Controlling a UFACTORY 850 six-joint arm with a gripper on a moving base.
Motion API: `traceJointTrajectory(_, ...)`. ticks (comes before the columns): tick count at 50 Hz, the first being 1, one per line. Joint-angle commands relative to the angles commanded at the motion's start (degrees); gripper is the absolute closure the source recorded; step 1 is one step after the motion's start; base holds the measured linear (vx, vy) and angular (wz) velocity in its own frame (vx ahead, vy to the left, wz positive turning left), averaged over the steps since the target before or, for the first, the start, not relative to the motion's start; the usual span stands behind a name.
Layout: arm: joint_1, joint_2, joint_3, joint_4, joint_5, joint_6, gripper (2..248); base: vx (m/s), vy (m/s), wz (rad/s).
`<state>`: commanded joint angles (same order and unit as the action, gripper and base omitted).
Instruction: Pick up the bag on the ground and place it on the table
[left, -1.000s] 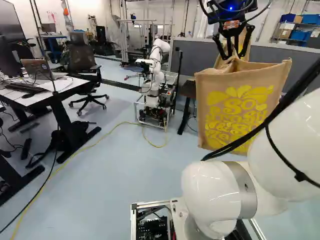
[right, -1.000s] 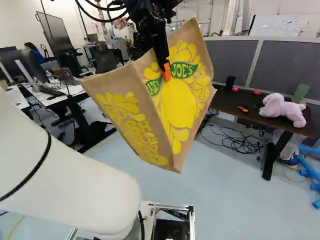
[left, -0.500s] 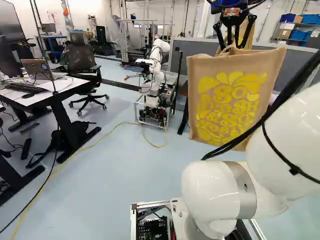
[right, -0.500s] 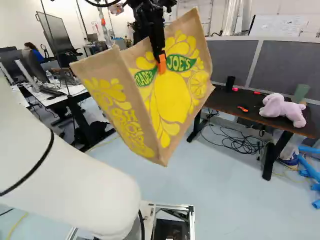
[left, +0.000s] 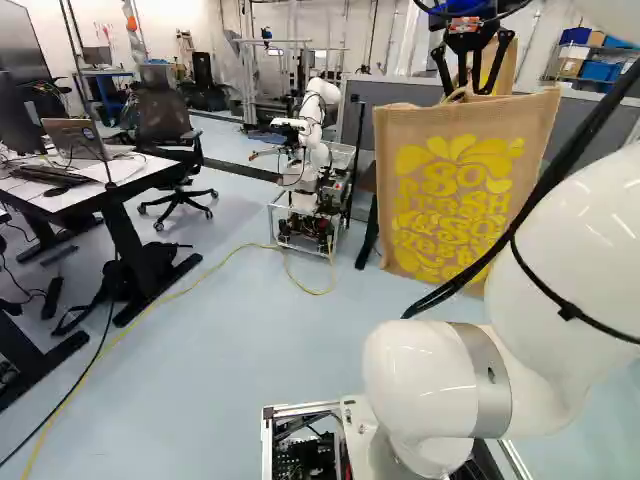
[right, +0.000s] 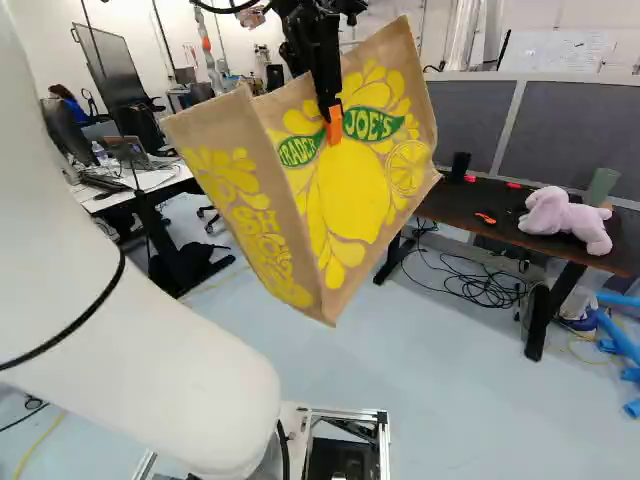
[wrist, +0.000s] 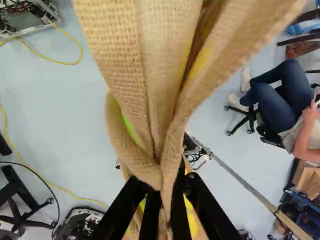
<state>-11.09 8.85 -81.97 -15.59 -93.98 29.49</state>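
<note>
I have the big brown bag (right: 350, 210) up in the air above the floor (right: 430, 400). My gripper (right: 333, 125) is closed on it, with the cloth pinched between both black fingers. The bag has yellow pictures on its sides, and it hangs tilted in the right base view. There, the dark table (right: 445, 205) is to the right of the bag. On that table I see a pink stuffed toy (right: 565, 222) and a black cup (right: 459, 166). Black wires (right: 480, 288) lie on the floor by the table. In the left base view, another white robot (left: 315, 150) stands left of the bag.

Rear base views facing ahead, sharing bag (right: 350, 210), close wrist view
</note>
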Motion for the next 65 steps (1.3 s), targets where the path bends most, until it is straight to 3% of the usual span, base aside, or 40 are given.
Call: traceJointTrajectory(65,0.0,0.0,0.0,0.0,0.0,0.0,228,0.018,0.0,0.0)
